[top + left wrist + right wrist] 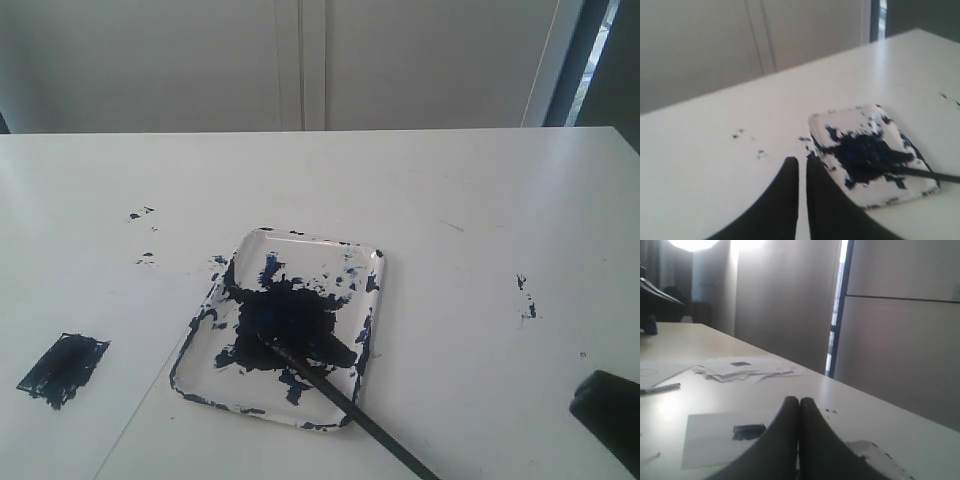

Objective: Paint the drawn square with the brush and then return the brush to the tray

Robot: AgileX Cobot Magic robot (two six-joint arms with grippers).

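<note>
The tray [330, 258] lies mid-table, smeared with a big dark blue-black blot. The brush [352, 407] rests with its tip in that blot, and its thin black handle sticks out over the tray's near rim. Nothing holds it. The drawn square [63, 368] is a dark painted patch at the left on white paper. My right gripper [799, 401] is shut and empty; in the exterior view it shows as a dark shape [606, 412] low on the right, apart from the brush. My left gripper [801, 161] is shut and empty, hovering beside the tray [850, 116] and the brush [927, 174].
Small paint specks [140, 213] mark the table at the left and more specks [525, 297] at the right. In the right wrist view the square [748, 430] sits on its paper sheet [710, 440], with loose papers [740, 369] and a pen [660, 388] beyond.
</note>
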